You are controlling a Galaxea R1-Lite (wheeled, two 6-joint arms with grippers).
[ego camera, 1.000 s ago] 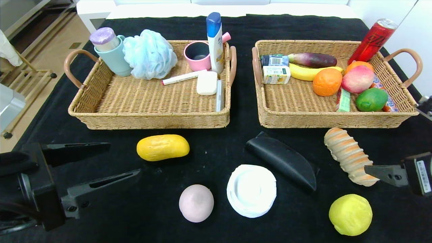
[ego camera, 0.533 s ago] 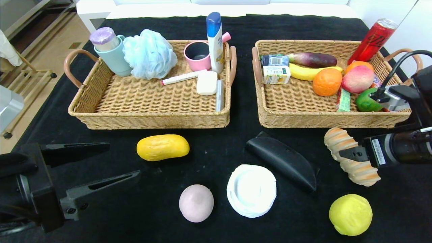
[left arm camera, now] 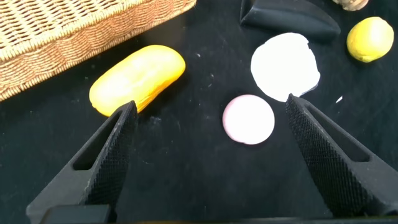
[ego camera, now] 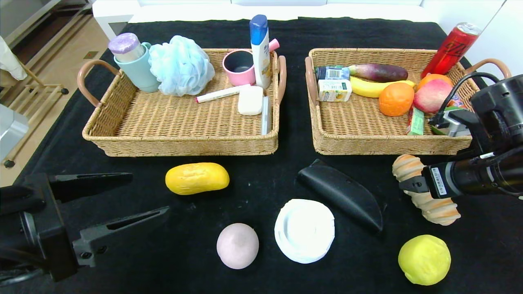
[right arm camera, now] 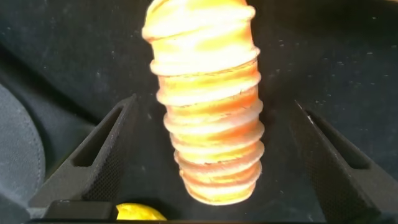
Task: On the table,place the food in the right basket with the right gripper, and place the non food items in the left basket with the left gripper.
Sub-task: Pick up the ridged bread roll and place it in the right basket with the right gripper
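My right gripper (ego camera: 408, 185) hangs open over the striped twisted roll (ego camera: 438, 207). In the right wrist view the roll (right arm camera: 208, 124) lies between the spread fingers (right arm camera: 93, 155), untouched. My left gripper (ego camera: 149, 192) stands open at the front left, empty, near the yellow loaf (ego camera: 197, 178) and the pinkish bun (ego camera: 237, 245). The white tub (ego camera: 304, 230) and black pouch (ego camera: 341, 192) lie mid-table. A lemon-like ball (ego camera: 424, 259) sits front right. Behind stand the left basket (ego camera: 184, 126) and the right basket (ego camera: 355, 122).
The left basket holds cups, a blue bath sponge (ego camera: 180, 65), a shampoo bottle (ego camera: 260, 49) and soap. The right basket holds fruit and cartons, with a red can (ego camera: 451, 49) leaning at its far corner. The table (ego camera: 163, 253) drops to the floor on the left.
My right arm has come in from the right edge, and its gripper now hangs over the twisted roll. The left gripper and all the objects have stayed put.
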